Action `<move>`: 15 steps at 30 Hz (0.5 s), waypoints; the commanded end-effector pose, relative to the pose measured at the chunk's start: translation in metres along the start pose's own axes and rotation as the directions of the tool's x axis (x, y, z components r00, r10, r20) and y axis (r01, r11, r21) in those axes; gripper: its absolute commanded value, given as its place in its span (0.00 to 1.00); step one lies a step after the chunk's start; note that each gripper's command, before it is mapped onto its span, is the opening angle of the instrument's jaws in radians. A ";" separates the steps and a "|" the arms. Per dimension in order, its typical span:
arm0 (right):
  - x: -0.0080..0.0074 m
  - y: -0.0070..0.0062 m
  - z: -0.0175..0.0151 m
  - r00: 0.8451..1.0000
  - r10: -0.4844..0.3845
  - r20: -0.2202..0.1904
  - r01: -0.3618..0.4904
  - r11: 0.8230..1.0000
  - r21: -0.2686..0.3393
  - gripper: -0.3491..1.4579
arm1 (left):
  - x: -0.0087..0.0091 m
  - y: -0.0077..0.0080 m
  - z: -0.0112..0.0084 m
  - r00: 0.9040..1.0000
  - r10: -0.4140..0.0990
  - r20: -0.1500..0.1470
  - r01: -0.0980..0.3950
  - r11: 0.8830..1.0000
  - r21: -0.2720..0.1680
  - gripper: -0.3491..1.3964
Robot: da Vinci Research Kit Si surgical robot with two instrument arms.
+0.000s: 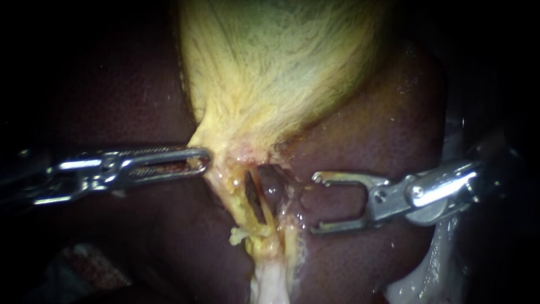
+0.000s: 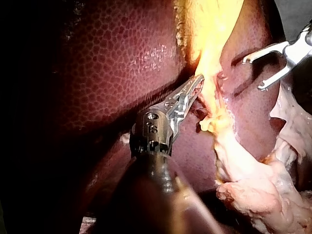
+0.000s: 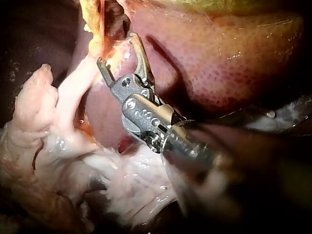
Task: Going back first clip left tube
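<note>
My right instrument, jaws wide apart and holding nothing, sits just beside the thin yellow tubes strung over the middle of the liver below the gallbladder, whose narrow neck my left instrument pinches from the opposite side.

Endoscope light: strongest on the gallbladder at centre. The liver is dimmer, and the edges and corners fall away to black.
Glare: white glints on the metal of the left instrument and right instrument, with wet shine on the liver.
Left wrist view: the gallbladder glows and the near shaft is dark.
Right wrist view: the right instrument casts dark shadows on the liver.
</note>
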 end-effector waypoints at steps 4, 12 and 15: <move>0.0008 0.0000 -0.0007 0.999 -0.031 -0.007 0.031 1.000 0.002 0.52 | 0.0001 0.0000 0.0003 1.000 0.000 0.002 0.000 1.000 -0.002 0.00; 0.0009 -0.0002 -0.0011 0.997 -0.073 -0.007 0.073 0.997 0.004 0.52 | 0.0008 0.0007 0.0017 1.000 0.004 0.005 -0.004 1.000 -0.006 0.00; 0.0009 -0.0002 -0.0012 0.996 -0.085 -0.008 0.085 0.996 0.007 0.52 | 0.0011 0.0012 0.0027 1.000 0.006 0.009 -0.006 1.000 -0.012 0.00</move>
